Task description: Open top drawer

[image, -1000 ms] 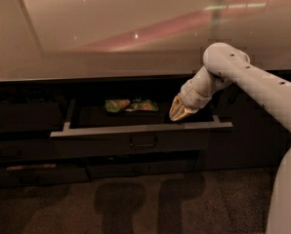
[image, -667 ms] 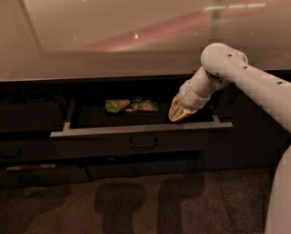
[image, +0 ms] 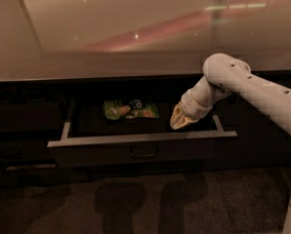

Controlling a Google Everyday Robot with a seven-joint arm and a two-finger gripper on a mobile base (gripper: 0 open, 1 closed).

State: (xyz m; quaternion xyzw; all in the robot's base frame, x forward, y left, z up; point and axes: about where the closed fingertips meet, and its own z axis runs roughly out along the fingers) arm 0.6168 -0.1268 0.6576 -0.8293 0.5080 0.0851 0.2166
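Top drawer [image: 96, 152] is pulled out, w/ loop handle [image: 144, 152] at front ctr. Gripper [image: 177, 122] dips into its right side, just behind the front edge; it's shut. Green packets [image: 131, 109] lie farther back, left of gripper. Surface [image: 111, 38] runs above.

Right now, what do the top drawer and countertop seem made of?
The top drawer: dark matte front, pale rim, likely laminate or metal. The countertop: glossy, reflecting lights, perhaps polished stone. The gripper sits at the drawer's right side.
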